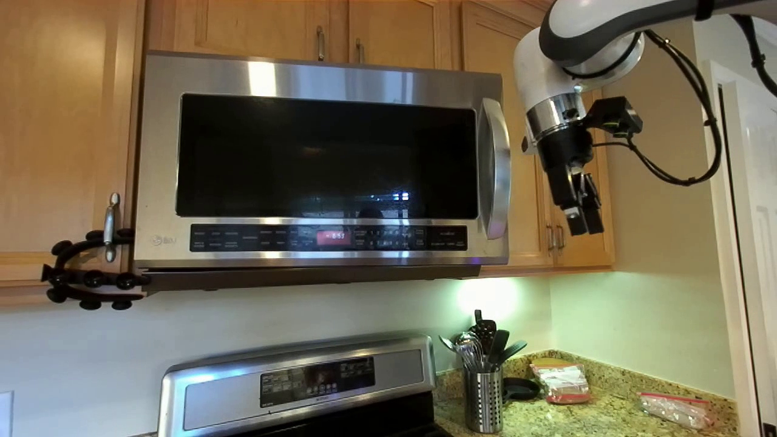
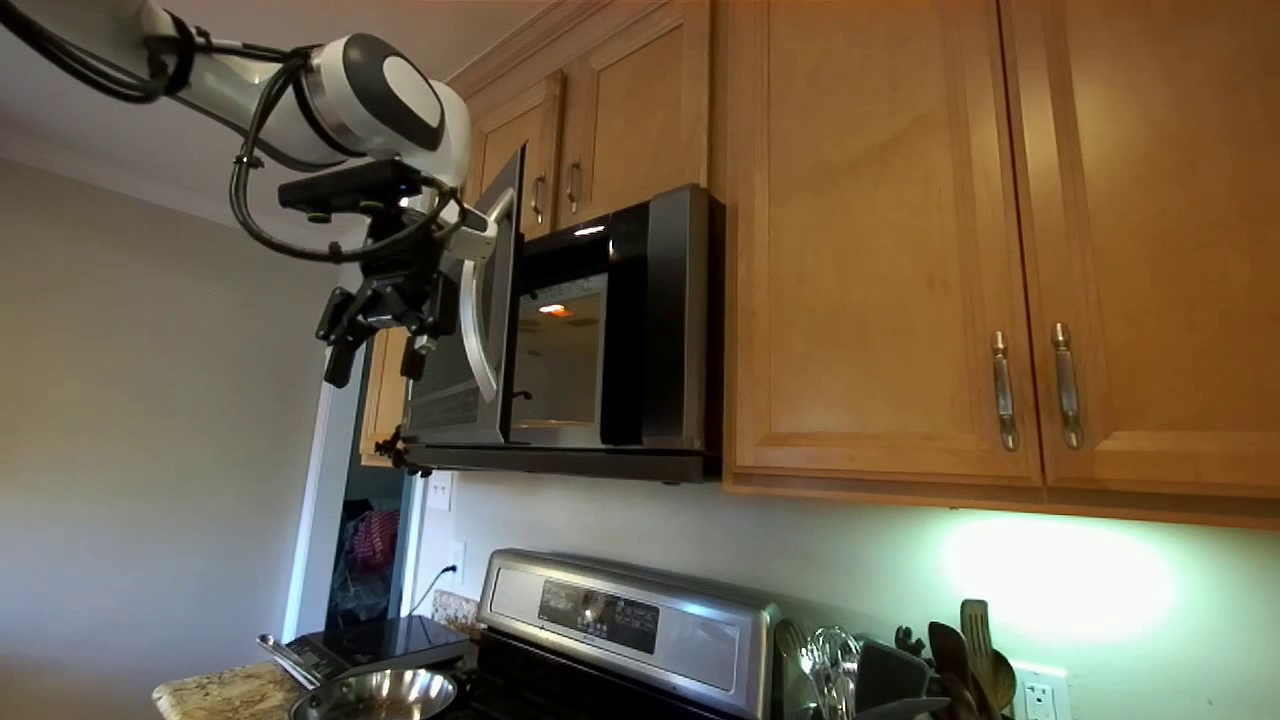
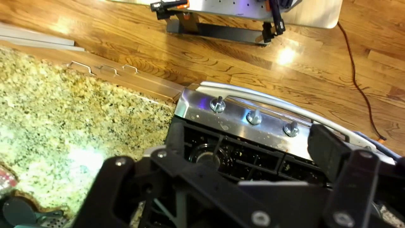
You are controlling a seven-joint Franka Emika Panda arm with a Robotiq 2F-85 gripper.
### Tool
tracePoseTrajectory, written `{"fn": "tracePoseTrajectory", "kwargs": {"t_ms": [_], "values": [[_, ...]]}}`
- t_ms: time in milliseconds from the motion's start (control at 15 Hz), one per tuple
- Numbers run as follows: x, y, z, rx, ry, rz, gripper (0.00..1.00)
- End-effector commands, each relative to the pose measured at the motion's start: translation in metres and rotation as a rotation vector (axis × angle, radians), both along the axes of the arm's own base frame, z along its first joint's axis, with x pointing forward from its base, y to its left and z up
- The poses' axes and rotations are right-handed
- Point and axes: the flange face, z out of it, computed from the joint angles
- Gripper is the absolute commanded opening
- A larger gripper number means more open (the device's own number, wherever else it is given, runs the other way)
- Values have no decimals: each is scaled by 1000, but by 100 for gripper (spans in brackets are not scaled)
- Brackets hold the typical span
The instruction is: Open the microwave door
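The microwave door (image 1: pixel 328 161) has a dark glass window, a button strip and a curved steel handle (image 1: pixel 499 173). In an exterior view the door (image 2: pixel 440 400) stands partly open, swung out from the microwave (image 2: pixel 675 320), with the dark inner front showing in the gap. My gripper (image 1: pixel 586 224) points down beside the door's handle side, apart from the handle. Its fingers are spread with nothing between them, as the gripper (image 2: pixel 377 362) shows near the handle (image 2: pixel 472 310). In the wrist view the gripper (image 3: pixel 243 148) is open; the microwave is out of view there.
A steel stove (image 1: pixel 303 382) stands below the microwave; its knobs (image 3: pixel 254 117) show in the wrist view. Wooden cabinets (image 2: pixel 880 250) adjoin the microwave. A utensil holder (image 1: pixel 484 400) stands on the granite counter (image 3: pixel 79 104). A pan (image 2: pixel 380 695) sits on the stove. A black jointed object (image 1: pixel 91 279) hangs at the microwave's far side.
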Motion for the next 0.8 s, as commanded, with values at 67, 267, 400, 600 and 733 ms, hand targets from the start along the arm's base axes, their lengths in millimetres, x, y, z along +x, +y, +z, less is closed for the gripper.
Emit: {"fn": "tracePoseTrajectory", "kwargs": {"t_ms": [67,267,400,600,733], "values": [[13,-64,14,-63,4,-61,100],[31,-100,18,-120,-84,-88,100],[47,-118,21,-126,-182,-88,100],[71,-129,21,-121,-312,-56,100],[82,-131,20,-117,-366,-36,100]]}}
